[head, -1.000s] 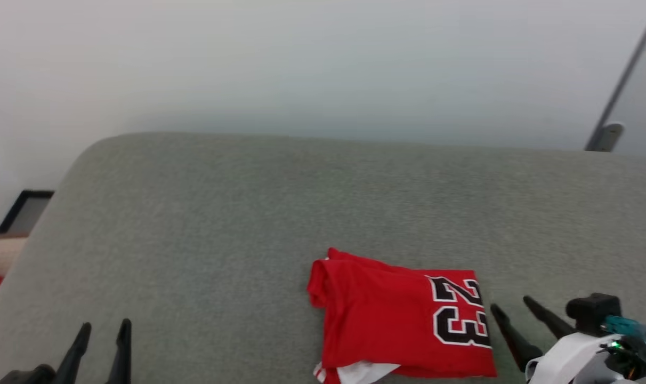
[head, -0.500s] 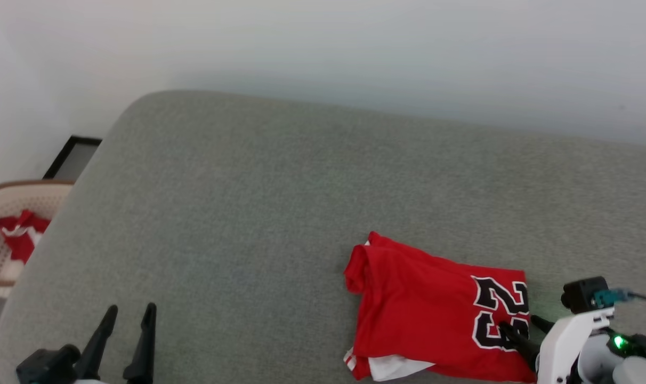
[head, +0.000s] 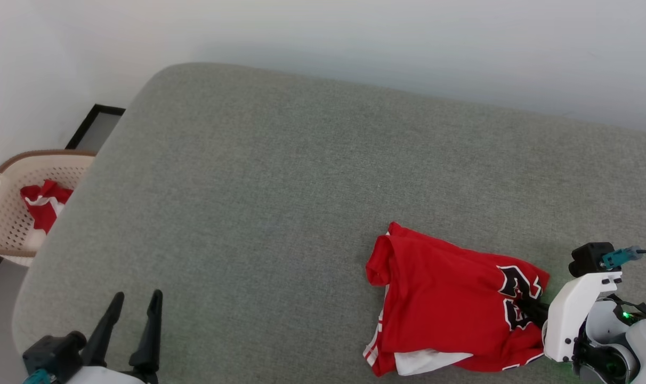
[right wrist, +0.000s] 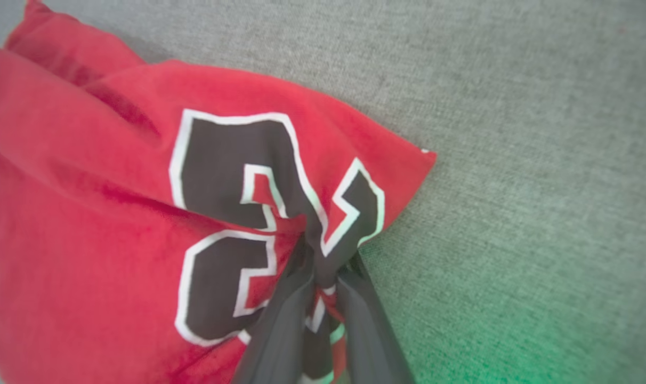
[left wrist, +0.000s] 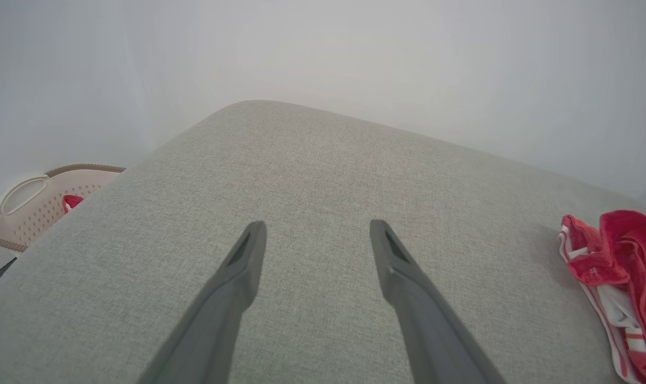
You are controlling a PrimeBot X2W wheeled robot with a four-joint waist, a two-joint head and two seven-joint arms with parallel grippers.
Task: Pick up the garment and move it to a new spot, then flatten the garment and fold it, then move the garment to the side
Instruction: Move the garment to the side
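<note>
The right hand (right wrist: 323,266) reaches in low, fingers pinched together on the numbered corner of the folded red jersey T-shirt (head: 440,304). The shirt's long axis runs leftward from that hand across the grey upholstered surface (head: 280,176). Well to its left the left hand (head: 134,301) hovers wide open and empty. Beyond it stands a beige perforated basket (head: 14,176).

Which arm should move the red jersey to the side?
The right. The right end effector is pinched shut on the red jersey at its number; the left end effector hangs open over the grey cushion, well apart from it.
</note>
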